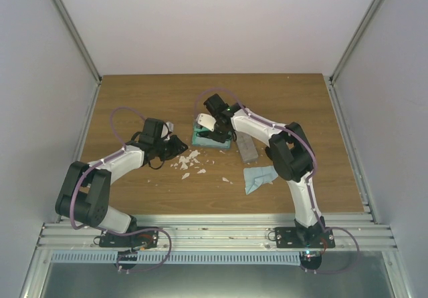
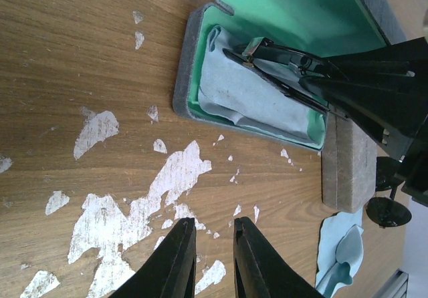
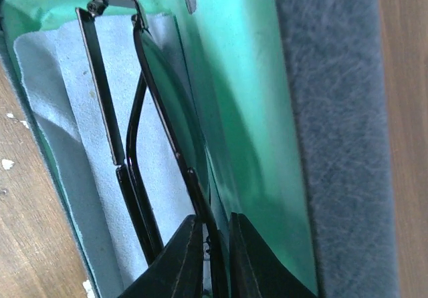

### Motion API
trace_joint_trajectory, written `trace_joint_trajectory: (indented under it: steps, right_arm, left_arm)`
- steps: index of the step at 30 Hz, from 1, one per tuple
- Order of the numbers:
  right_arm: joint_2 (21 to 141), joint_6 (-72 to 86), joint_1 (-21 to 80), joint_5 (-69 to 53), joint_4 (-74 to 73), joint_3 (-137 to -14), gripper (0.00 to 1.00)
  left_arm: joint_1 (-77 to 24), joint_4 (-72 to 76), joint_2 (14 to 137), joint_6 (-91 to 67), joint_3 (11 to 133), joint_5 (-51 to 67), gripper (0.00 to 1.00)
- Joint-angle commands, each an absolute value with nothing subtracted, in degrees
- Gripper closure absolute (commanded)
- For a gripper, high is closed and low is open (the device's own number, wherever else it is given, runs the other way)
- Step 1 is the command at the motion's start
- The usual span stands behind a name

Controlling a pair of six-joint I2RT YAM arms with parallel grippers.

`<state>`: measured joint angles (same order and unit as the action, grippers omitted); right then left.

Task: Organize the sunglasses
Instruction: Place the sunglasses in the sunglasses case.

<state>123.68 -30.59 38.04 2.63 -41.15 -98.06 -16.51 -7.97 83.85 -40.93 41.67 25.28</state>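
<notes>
Right gripper (image 3: pixel 212 251) opening around thin black wire-framed sunglasses (image 3: pixel 167 104), light-blue cloth (image 3: pixel 67 111) beneath, inside grey green-lined case (image 3: pixel 334 111). Left gripper (image 2: pixel 212 258) slightly parted, empty.

light: bright, even | shadows: soft | wrist views: near edges blurred

A wood-grain counter (image 1: pixel 134 91) with scuffed white patches (image 1: pixel 190 159) at its middle. A plain pale wall (image 1: pixel 221 24) stands at the far end, with side walls (image 1: pixel 33 111) left and right. Metal posts (image 1: pixel 70 27) line the corners and a slotted rail (image 1: pixel 214 231) runs along the near edge. The light is even.
</notes>
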Motion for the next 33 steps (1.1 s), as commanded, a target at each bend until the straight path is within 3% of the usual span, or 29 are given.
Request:
trace_joint_trajectory:
  steps: [1, 9, 18, 22, 26, 33]
  right_arm:
    - [124.4, -29.4, 38.8, 4.5, -39.3, -96.5, 0.87]
    - [123.0, -28.5, 39.7, 3.9, -37.9, -94.0, 0.77]
    - [116.3, -27.4, 39.8, 1.7, -36.5, -89.7, 0.49]
    - [112.5, -26.1, 39.7, 1.5, -34.9, -86.9, 0.42]
    - [109.2, -22.5, 39.8, 1.7, -31.2, -83.4, 0.41]
    - [104.5, -3.1, 39.8, 3.2, -24.3, -77.6, 0.53]
  left_arm:
    - [-17.0, -6.8, 84.3, -40.1, 41.0, 25.2, 0.81]
    - [-17.0, -6.7, 84.6, -40.1, 41.2, 25.3, 0.81]
    - [-16.9, -6.6, 84.7, -40.0, 41.2, 25.4, 0.8]
    - [-17.0, -6.3, 84.9, -40.1, 41.4, 25.7, 0.78]
    - [-17.0, -5.2, 86.0, -40.0, 41.8, 26.7, 0.76]
    - [-17.7, -2.0, 90.0, -40.4, 43.3, 30.8, 0.76]
